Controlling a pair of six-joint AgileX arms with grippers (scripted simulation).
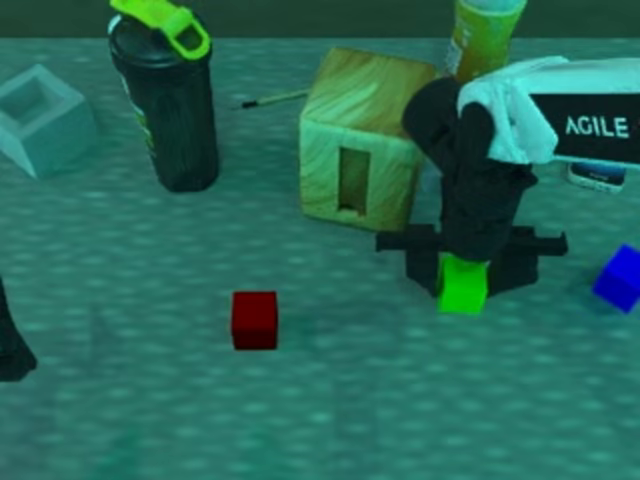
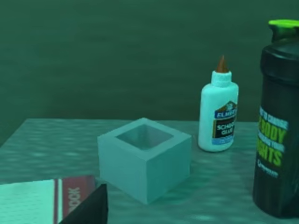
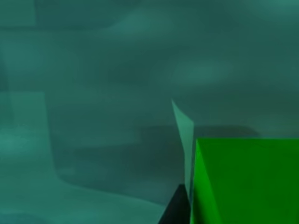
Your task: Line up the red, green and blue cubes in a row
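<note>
Top view shows the right end effector (image 1: 462, 278) clamped on the green cube (image 1: 462, 290), right of centre on the worktop (image 1: 350, 400). The red cube (image 1: 254, 320) sits well apart to its left, the blue cube (image 1: 619, 278) near the right edge. No row exists yet; all three remain to be aligned. Parked at the left edge, the left end effector (image 1: 12, 352) has fingers I cannot tell about.

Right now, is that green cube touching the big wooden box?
Apart. The top view shows part of the right end effector between the green cube and the wooden box.

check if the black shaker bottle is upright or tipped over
Upright: the black shaker bottle stands on its base, yellow lid on top, in the top and left wrist views.
</note>
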